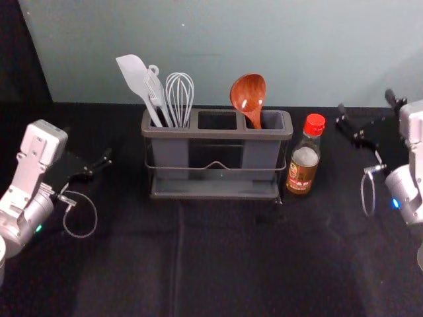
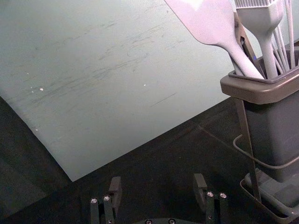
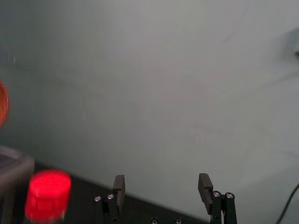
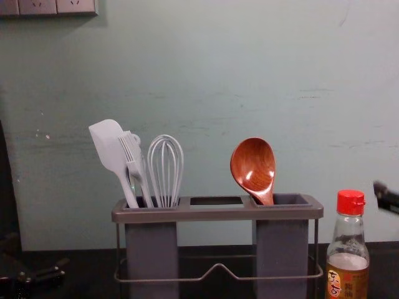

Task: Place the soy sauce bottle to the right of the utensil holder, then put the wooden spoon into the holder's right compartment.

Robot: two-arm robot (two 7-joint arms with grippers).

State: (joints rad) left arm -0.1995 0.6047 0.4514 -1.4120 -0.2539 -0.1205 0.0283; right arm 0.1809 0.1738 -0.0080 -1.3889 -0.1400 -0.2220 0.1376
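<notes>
The utensil holder stands mid-table. Its right compartment holds the wooden spoon, bowl up and handle inside; the chest view shows this spoon leaning left. Just right of the holder, the soy sauce bottle stands upright with its red cap on. My left gripper is left of the holder, touching nothing; in its wrist view the gripper is open and empty. My right gripper is to the right of the bottle and apart from it; its wrist view shows the gripper open, with the red cap off to one side.
A white spatula, a brush and a whisk stand in the holder's left compartment. The middle compartment has no utensil in it. A pale wall rises behind the black-covered table.
</notes>
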